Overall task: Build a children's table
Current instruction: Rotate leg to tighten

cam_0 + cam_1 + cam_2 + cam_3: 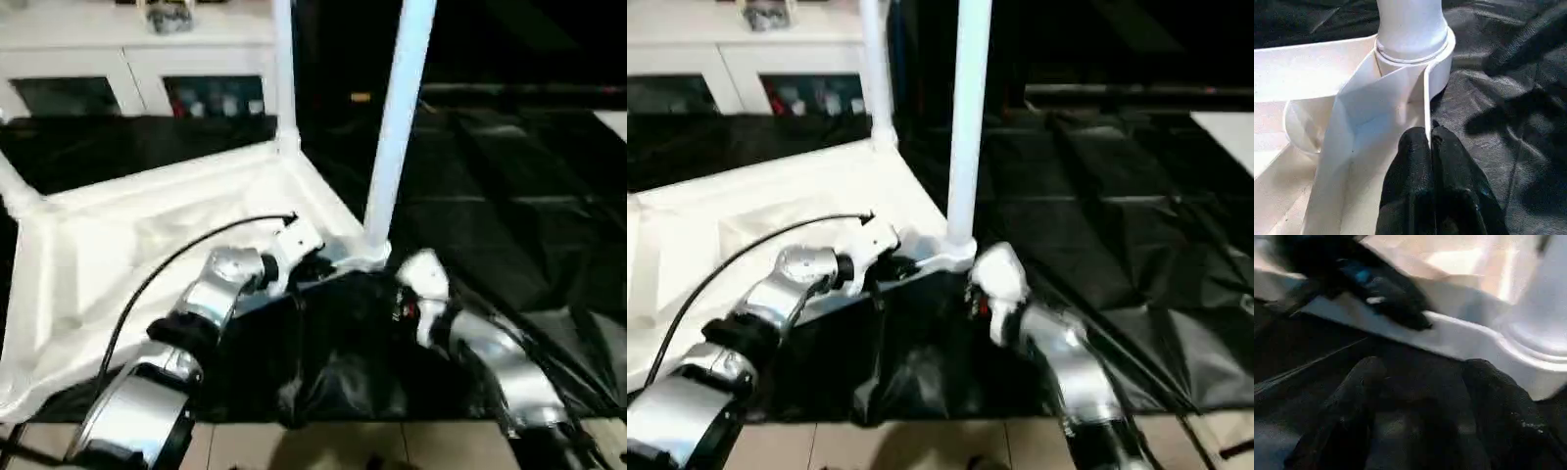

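The children's table lies upside down, its white top point(147, 245) resting on a black sheet. A white leg point(397, 127) stands upright in the near corner socket point(1415, 54), and a second leg point(284, 69) stands at the far corner. My left gripper point(1430, 139) is shut on the top's thin rim just beside that near socket. My right gripper point(1425, 369) hovers low over the sheet, close in front of the same corner, fingers apart with nothing between them. In the right wrist view the left gripper's black fingers point(1386, 298) show on the rim.
A white cabinet point(137, 69) with glass doors stands behind the table. The crumpled black sheet point(509, 196) spreads to the right. Tiled floor point(343, 446) shows at the near edge. A black cable point(157, 274) arcs over my left forearm.
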Controlling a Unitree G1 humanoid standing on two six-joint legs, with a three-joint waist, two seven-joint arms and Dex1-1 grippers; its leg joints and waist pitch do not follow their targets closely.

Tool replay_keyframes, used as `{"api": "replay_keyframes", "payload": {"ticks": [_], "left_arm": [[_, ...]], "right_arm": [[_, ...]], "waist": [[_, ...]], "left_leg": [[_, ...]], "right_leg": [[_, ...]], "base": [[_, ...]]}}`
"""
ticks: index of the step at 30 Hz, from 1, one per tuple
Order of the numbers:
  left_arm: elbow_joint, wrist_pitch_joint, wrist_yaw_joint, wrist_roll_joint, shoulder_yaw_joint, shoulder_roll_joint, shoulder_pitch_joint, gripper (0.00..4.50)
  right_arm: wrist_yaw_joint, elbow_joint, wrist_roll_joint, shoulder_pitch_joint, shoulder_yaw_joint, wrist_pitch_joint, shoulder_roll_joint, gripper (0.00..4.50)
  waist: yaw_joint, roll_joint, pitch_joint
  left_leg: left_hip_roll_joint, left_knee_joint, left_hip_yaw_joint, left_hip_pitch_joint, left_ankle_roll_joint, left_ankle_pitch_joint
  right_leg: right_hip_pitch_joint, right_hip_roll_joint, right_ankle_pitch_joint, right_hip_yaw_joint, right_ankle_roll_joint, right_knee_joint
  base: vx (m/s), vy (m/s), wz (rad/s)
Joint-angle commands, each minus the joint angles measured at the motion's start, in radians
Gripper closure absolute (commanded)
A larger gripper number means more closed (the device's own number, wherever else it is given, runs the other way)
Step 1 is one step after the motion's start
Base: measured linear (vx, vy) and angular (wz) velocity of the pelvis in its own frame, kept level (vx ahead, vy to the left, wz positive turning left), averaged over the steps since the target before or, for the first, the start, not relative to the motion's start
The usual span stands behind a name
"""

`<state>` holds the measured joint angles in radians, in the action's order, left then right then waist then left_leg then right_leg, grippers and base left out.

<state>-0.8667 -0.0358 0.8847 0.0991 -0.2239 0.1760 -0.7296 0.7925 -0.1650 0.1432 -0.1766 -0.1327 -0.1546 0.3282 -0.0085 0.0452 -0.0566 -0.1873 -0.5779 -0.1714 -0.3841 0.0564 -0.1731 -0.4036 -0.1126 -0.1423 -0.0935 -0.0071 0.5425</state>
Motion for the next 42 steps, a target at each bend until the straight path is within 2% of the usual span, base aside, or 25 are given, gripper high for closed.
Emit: {"api": "replay_keyframes", "payload": {"ticks": [1,2,3,4,6,8,10,12,15,17,19,20,22,23,24,25,27,28,29,30,35,37,39,40,42], "left_arm": [[0.041,-0.043,0.023,-0.04,0.021,0.017,-0.003,4.5],[0.071,-0.043,0.042,-0.068,0.037,0.017,0.016,4.5],[0.093,-0.034,0.054,-0.081,0.042,0.019,0.027,4.22],[0.098,-0.033,0.056,-0.084,0.043,0.02,0.03,4.06],[0.155,-0.013,0.074,-0.112,0.058,0.026,0.059,3.95],[0.202,0.009,0.05,-0.131,0.085,0.027,0.078,3.75],[0.256,0.035,0.005,-0.152,0.121,0.025,0.094,3.51],[0.316,0.07,-0.059,-0.169,0.16,0.022,0.111,3.41],[0.435,0.133,-0.169,-0.179,0.22,0.019,0.162,3.06],[0.554,0.191,-0.205,-0.203,0.25,0.017,0.229,2.87],[0.682,0.247,-0.192,-0.257,0.269,0.013,0.309,2.72],[0.722,0.266,-0.188,-0.276,0.273,0.012,0.333,2.58],[0.817,0.322,-0.181,-0.331,0.282,0.009,0.393,2.52],[0.918,0.387,-0.171,-0.399,0.29,0.012,0.46,2.43],[0.926,0.392,-0.17,-0.403,0.289,0.013,0.466,2.22],[0.957,0.408,-0.164,-0.42,0.287,0.019,0.488,2.22],[1.035,0.446,-0.151,-0.45,0.277,0.041,0.555,2.1],[1.045,0.451,-0.15,-0.453,0.276,0.044,0.563,2.0],[1.122,0.494,-0.146,-0.477,0.275,0.063,0.63,1.88],[1.158,0.518,-0.141,-0.485,0.275,0.078,0.665,1.78],[1.211,0.578,-0.124,-0.464,0.275,0.165,0.752,1.28],[1.213,0.591,-0.122,-0.446,0.27,0.202,0.772,1.14],[1.2,0.602,-0.124,-0.412,0.269,0.255,0.797,1.0],[1.199,0.609,-0.13,-0.408,0.271,0.27,0.803,0.83],[1.196,0.613,-0.132,-0.405,0.274,0.28,0.805,0.69]], "right_arm": [[0.047,0.076,0.044,0.015,0.028,-0.033,0.032,1.63],[0.085,0.151,0.086,0.064,0.041,-0.07,0.079,1.63],[0.091,0.173,0.092,0.081,0.047,-0.08,0.09,1.57],[0.091,0.176,0.092,0.083,0.048,-0.081,0.091,1.53],[0.073,0.2,0.085,0.105,0.054,-0.088,0.09,1.53],[0.046,0.211,0.083,0.111,0.054,-0.096,0.08,1.53],[0.02,0.223,0.083,0.114,0.053,-0.099,0.069,1.53],[0.0,0.248,0.095,0.118,0.053,-0.121,0.062,1.53],[-0.036,0.268,0.093,0.117,0.052,-0.142,0.037,1.53],[-0.065,0.268,0.091,0.112,0.049,-0.15,0.012,1.53],[-0.081,0.261,0.091,0.103,0.039,-0.151,-0.011,1.53],[-0.085,0.261,0.091,0.102,0.035,-0.152,-0.016,1.53],[-0.11,0.242,0.079,0.088,0.029,-0.146,-0.033,1.53],[-0.148,0.199,0.071,0.058,0.034,-0.138,-0.063,1.53],[-0.151,0.195,0.071,0.055,0.035,-0.137,-0.066,1.53],[-0.163,0.181,0.07,0.044,0.038,-0.136,-0.075,1.53],[-0.178,0.137,0.069,0.011,0.041,-0.124,-0.099,1.53],[-0.18,0.13,0.069,0.006,0.041,-0.122,-0.102,1.53],[-0.19,0.082,0.063,-0.033,0.038,-0.107,-0.127,1.53],[-0.196,0.048,0.058,-0.061,0.035,-0.095,-0.141,1.53],[-0.262,-0.102,0.032,-0.163,0.052,-0.049,-0.175,1.53],[-0.277,-0.155,0.025,-0.195,0.059,-0.033,-0.179,1.53],[-0.286,-0.242,0.018,-0.248,0.07,-0.004,-0.179,1.53],[-0.283,-0.275,0.018,-0.266,0.075,0.008,-0.18,1.53],[-0.287,-0.308,0.013,-0.285,0.079,0.021,-0.178,1.53]], "waist": [[0.017,-0.024,0.072],[0.018,-0.027,0.071],[0.029,-0.025,0.073],[0.032,-0.026,0.073],[0.033,-0.025,0.078],[0.04,-0.02,0.085],[0.045,-0.021,0.084],[0.048,-0.022,0.077],[0.048,-0.015,0.07],[0.044,-0.017,0.065],[0.042,-0.014,0.065],[0.039,-0.014,0.062],[0.043,-0.012,0.062],[0.043,-0.013,0.063],[0.041,-0.011,0.06],[0.041,-0.01,0.058],[0.043,-0.009,0.059],[0.039,-0.009,0.055],[0.04,-0.005,0.059],[0.034,-0.009,0.056],[0.038,-0.002,0.056],[0.036,-0.001,0.057],[0.036,0.004,0.056],[0.032,0.004,0.054],[0.036,0.006,0.055]], "left_leg": [[-0.038,0.07,0.002,0.013,-0.129,-0.283],[-0.034,0.067,-0.001,0.01,-0.133,-0.282],[-0.037,0.063,-0.001,0.009,-0.136,-0.257],[-0.037,0.063,-0.004,0.01,-0.139,-0.25],[-0.036,0.057,-0.001,0.001,-0.139,-0.199],[-0.038,0.05,-0.003,0.002,-0.148,-0.137],[-0.038,0.048,-0.005,0.002,-0.153,-0.113],[-0.036,0.049,-0.007,0.003,-0.147,-0.141],[-0.038,0.055,-0.006,0.008,-0.104,-0.223],[-0.04,0.061,-0.003,0.01,-0.067,-0.275],[-0.044,0.066,0.0,0.011,-0.047,-0.296],[-0.041,0.067,-0.001,0.012,-0.043,-0.322],[-0.042,0.068,-0.002,0.018,-0.035,-0.335],[-0.043,0.069,-0.001,0.017,-0.024,-0.344],[-0.042,0.071,0.0,0.015,-0.02,-0.354],[-0.04,0.072,0.0,0.015,-0.017,-0.363],[-0.039,0.069,0.0,0.024,-0.007,-0.389],[-0.038,0.074,0.002,0.016,-0.006,-0.394],[-0.039,0.073,0.005,0.017,0.001,-0.399],[-0.038,0.076,0.006,0.012,0.004,-0.405],[-0.035,0.073,0.003,0.027,0.018,-0.422],[-0.034,0.076,0.007,0.022,0.024,-0.424],[-0.034,0.075,0.007,0.027,0.03,-0.443],[-0.032,0.077,0.009,0.024,0.032,-0.454],[-0.033,0.074,0.006,0.034,0.039,-0.46]], "right_leg": [[0.049,-0.037,-0.275,0.039,-0.209,-0.053],[0.05,-0.038,-0.307,0.039,-0.213,-0.052],[0.052,-0.041,-0.312,0.04,-0.205,-0.048],[0.048,-0.039,-0.308,0.041,-0.206,-0.049],[0.054,-0.039,-0.251,0.04,-0.222,-0.034],[0.053,-0.036,-0.157,0.039,-0.251,-0.02],[0.052,-0.032,-0.107,0.039,-0.26,-0.013],[0.051,-0.031,-0.149,0.039,-0.25,-0.018],[0.047,-0.028,-0.295,0.037,-0.205,-0.03],[0.042,-0.028,-0.384,0.036,-0.171,-0.04],[0.041,-0.029,-0.398,0.038,-0.168,-0.037],[0.035,-0.024,-0.429,0.037,-0.154,-0.045],[0.028,-0.023,-0.422,0.041,-0.153,-0.047],[0.031,-0.025,-0.424,0.04,-0.153,-0.042],[0.03,-0.025,-0.44,0.039,-0.149,-0.044],[0.029,-0.023,-0.454,0.039,-0.141,-0.046],[0.022,-0.022,-0.475,0.039,-0.126,-0.05],[0.026,-0.022,-0.484,0.038,-0.118,-0.052],[0.027,-0.025,-0.491,0.038,-0.11,-0.048],[0.029,-0.023,-0.497,0.037,-0.105,-0.048],[0.017,-0.017,-0.493,0.041,-0.102,-0.052],[0.023,-0.017,-0.486,0.039,-0.104,-0.045],[0.018,-0.015,-0.489,0.04,-0.099,-0.048],[0.021,-0.015,-0.493,0.04,-0.101,-0.047],[0.013,-0.012,-0.481,0.046,-0.111,-0.049]], "base": [[0.051,-0.023,0.1],[0.055,-0.031,0.06],[0.055,-0.031,0.06],[0.06,-0.04,0.04],[0.058,-0.043,0.02],[0.029,-0.018,-0.01],[0.0,0.0,0.0],[0.0,0.0,0.0],[0.0,0.0,0.0],[0.0,0.0,0.0],[0.0,0.0,0.0],[0.0,0.0,0.0],[0.0,0.0,0.0],[0.0,0.0,0.0],[0.0,0.0,0.0],[0.0,0.0,0.0],[0.0,0.0,0.0],[0.0,0.0,0.0],[0.0,0.0,0.0],[0.0,0.0,0.0],[0.0,0.0,0.0],[0.0,0.0,0.0],[0.0,0.0,0.0],[0.0,0.0,0.0],[0.0,0.0,0.0]]}}
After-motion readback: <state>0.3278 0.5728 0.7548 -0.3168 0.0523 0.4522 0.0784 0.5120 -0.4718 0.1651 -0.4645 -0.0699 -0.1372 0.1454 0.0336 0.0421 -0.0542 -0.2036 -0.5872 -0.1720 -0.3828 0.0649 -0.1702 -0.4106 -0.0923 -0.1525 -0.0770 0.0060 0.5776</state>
